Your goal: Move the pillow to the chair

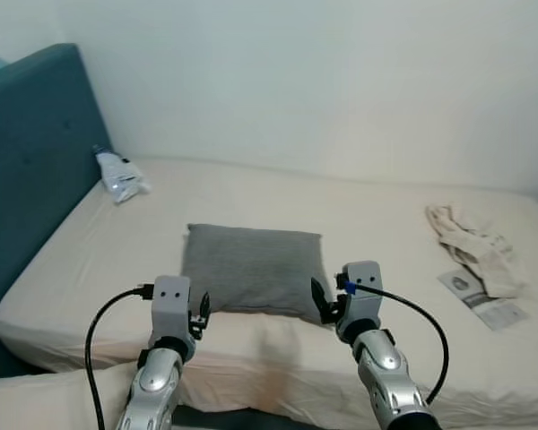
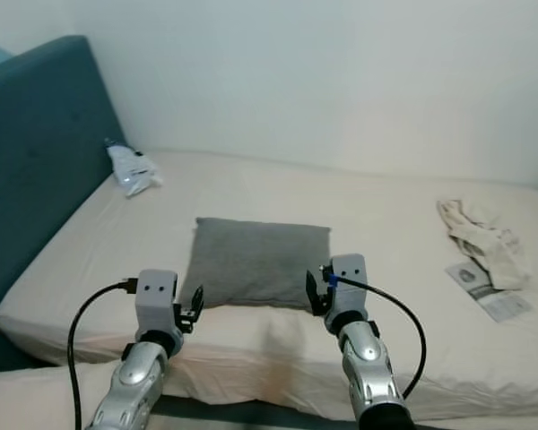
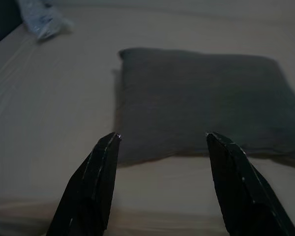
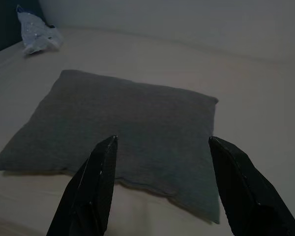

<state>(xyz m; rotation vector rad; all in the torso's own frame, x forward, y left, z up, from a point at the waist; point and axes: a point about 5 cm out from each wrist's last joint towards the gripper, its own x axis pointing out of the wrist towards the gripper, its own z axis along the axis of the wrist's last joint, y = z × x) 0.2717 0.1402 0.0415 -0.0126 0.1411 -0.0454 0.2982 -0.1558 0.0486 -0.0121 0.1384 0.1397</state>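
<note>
Left eye view had both arms out over the bed (image 1: 72, 269), and the grey pillow (image 1: 254, 270) lay flat just ahead of them, between the two. Left pincer (image 1: 200, 313) hung at the pillow's near left corner, right pincer (image 1: 321, 303) at its near right corner; whether either touched the fabric I couldn't tell from up here. Beyond the left pincer, well off by the teal headboard (image 1: 31, 170), sat a plastic bag (image 1: 118, 176); out past the right pincer lay a crumpled cloth (image 1: 472, 245) and a leaflet (image 1: 484, 300). No chair was anywhere to be seen.

Left wrist view showed that pincer's black fingers (image 3: 91, 184) spread wide, nothing between them, the pillow's near edge just ahead of the tips.

Right wrist view showed the same story: fingers (image 4: 91, 189) wide apart, empty, the pillow straight ahead and a touch below.

Risks, as I judged them: the pillow is soft, so pinching one corner alone could let it sag and slip free; uneven closing might drag it across the sheet.

Its long axis ran across, from one pincer to the other, broad face up.
</note>
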